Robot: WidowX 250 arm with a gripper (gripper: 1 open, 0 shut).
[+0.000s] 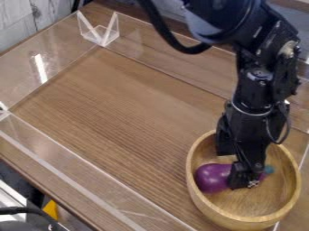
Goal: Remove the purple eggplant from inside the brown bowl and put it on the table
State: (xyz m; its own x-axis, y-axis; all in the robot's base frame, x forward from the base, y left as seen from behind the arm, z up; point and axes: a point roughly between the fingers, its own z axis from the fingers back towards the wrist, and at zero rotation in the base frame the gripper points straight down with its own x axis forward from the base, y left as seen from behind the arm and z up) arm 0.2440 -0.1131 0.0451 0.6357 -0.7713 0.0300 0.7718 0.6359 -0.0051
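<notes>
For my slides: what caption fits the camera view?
Open claw lowered into the bowl over the eggplant, which is not yet lifted to the table.

clear acrylic stand, far corner

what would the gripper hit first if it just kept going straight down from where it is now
Most likely the purple eggplant. The open gripper points down inside the brown bowl, its fingertips at the eggplant's narrower end. Depth is unclear from this single view, so it might slip past onto the bowl's floor instead.
</notes>
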